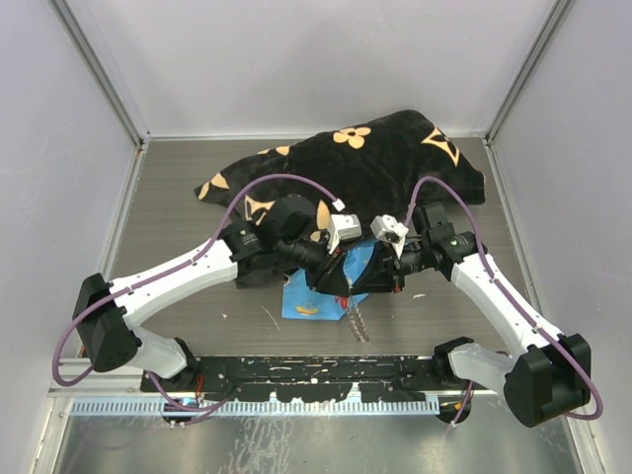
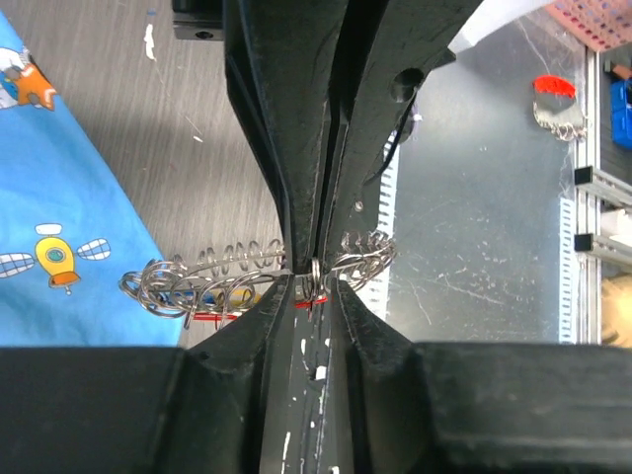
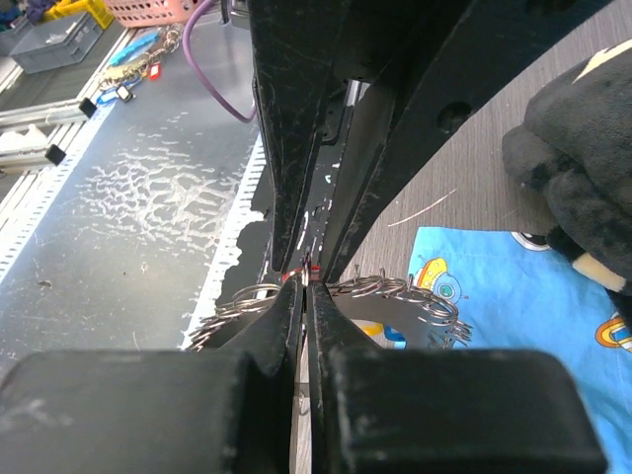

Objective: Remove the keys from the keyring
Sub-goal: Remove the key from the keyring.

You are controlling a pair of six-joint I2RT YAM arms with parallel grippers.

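Left hand [image 2: 312, 286]: fingers drawn in to a narrow gap and open around the keyring's links. Right hand [image 3: 304, 288]: fingers pressed together to a hairline slit and clamped on a small link of the same keyring. The two hands meet tip to tip; whether the fingertips touch each other cannot be told. The keyring's coiled, chain-like loop spreads out to both sides of the meeting fingertips. In the top view a short length of it trails from the hands towards the arm bases. A sliver of red key head [image 2: 302, 304] sits between the left hand's fingertips, and no other keys can be made out. A blue printed cloth [image 2: 59, 227] lies flat on the bench [image 1: 178, 197], beneath and to one side of the hands. A black plush cloth [image 1: 385, 158] lies on the far side of the hands, apart from the keyring.
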